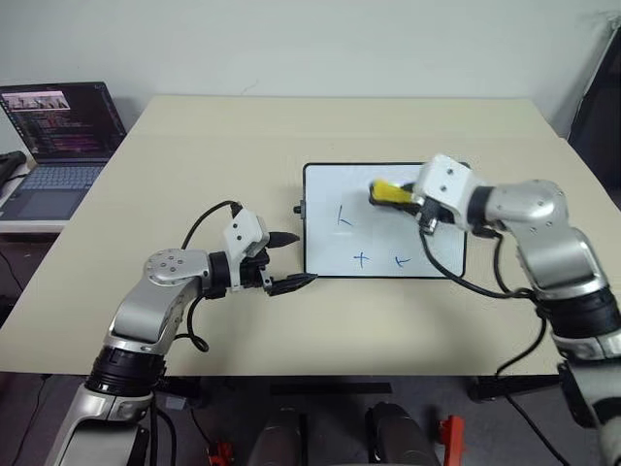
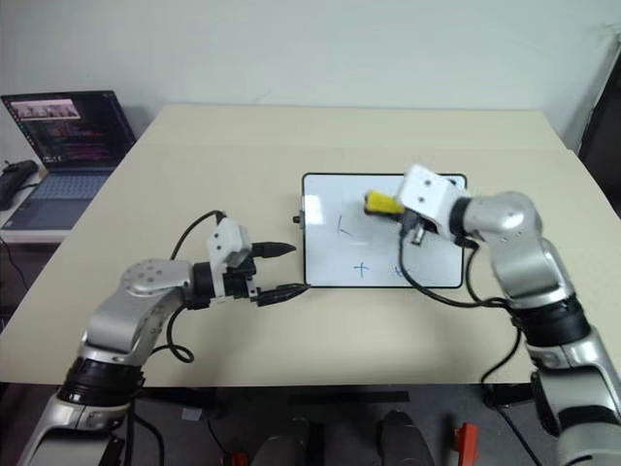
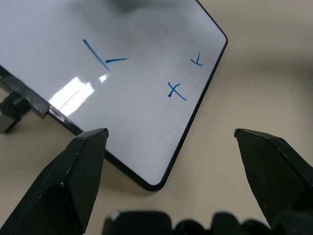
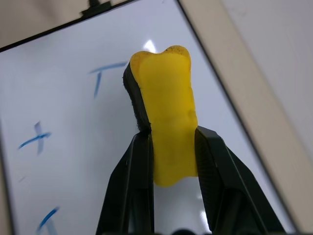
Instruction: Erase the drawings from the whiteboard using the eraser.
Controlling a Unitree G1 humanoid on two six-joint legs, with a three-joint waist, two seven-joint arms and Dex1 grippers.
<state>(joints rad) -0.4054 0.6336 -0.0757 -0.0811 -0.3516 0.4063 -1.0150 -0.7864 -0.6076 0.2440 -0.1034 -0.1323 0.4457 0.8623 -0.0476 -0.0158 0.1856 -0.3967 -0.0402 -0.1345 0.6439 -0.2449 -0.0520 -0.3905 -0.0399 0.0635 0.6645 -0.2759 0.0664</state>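
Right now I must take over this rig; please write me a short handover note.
Right gripper: shut on the eraser, held above the whiteboard, not pressing on it.
Left gripper: open, holding nothing, beside the whiteboard's left edge near its front corner.
The whiteboard lies flat on the table.
Done: eraser picked up.
Left: all three drawings are unerased.

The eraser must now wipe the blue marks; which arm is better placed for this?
The right. Its gripper already holds the eraser above the whiteboard, near the marks. The left gripper, jaws open and empty, is beside the board's edge.
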